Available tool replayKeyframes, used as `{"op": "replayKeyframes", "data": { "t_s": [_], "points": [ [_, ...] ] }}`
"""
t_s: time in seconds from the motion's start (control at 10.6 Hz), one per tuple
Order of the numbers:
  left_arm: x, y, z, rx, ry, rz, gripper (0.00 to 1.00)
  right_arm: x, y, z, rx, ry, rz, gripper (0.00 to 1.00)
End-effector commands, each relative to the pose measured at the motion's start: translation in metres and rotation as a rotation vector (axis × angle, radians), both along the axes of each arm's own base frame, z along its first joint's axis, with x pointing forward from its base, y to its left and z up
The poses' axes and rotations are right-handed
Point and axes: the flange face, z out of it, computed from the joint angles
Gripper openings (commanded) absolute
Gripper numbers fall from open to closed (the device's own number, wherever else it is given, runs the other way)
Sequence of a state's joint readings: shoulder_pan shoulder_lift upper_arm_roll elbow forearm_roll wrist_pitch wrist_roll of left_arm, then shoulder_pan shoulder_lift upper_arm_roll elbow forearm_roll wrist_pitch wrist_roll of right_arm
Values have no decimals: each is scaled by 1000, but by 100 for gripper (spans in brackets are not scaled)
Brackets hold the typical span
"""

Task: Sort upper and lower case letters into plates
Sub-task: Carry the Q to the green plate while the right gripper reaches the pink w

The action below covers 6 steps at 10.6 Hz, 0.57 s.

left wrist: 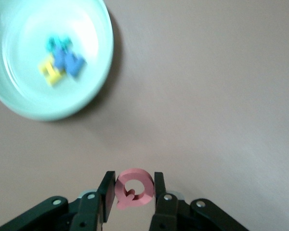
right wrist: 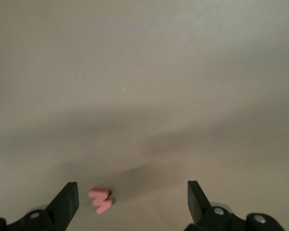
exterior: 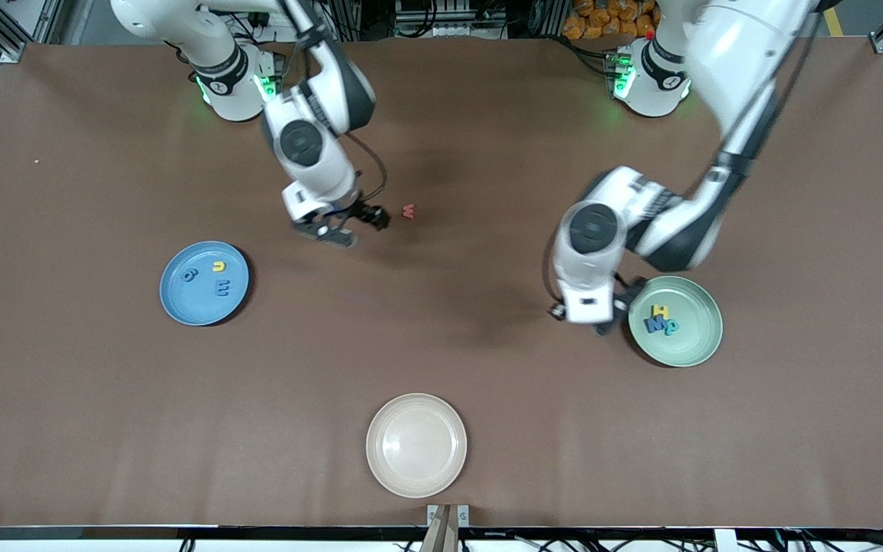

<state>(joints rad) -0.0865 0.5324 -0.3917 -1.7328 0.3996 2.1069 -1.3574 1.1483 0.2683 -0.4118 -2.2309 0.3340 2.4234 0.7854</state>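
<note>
left gripper (left wrist: 131, 190) beside green plate (left wrist: 98, 79) grips red letter (left wrist: 134, 187); right gripper (right wrist: 133, 199) hangs spread above table.

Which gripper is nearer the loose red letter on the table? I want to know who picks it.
Right. The right gripper hovers open beside the red letter; the left gripper, holding another, is by the green plate.

A robotics lab: two white Franka arms (exterior: 311, 115) stand bolted with green-lit bases at twelve o'clock on a wide brown-covered counter (exterior: 487, 429). Grey aluminium frame struts (exterior: 8, 31) and black cable bundles (exterior: 449, 15) ring its edges.
</note>
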Motion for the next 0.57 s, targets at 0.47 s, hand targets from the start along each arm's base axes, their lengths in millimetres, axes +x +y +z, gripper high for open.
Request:
{"op": "replayKeyframes", "data": {
  "t_s": [0.47],
  "points": [
    [32, 165, -28, -95, 205, -276, 10, -45, 51, -46, -21, -90, 88, 100]
  ]
}}
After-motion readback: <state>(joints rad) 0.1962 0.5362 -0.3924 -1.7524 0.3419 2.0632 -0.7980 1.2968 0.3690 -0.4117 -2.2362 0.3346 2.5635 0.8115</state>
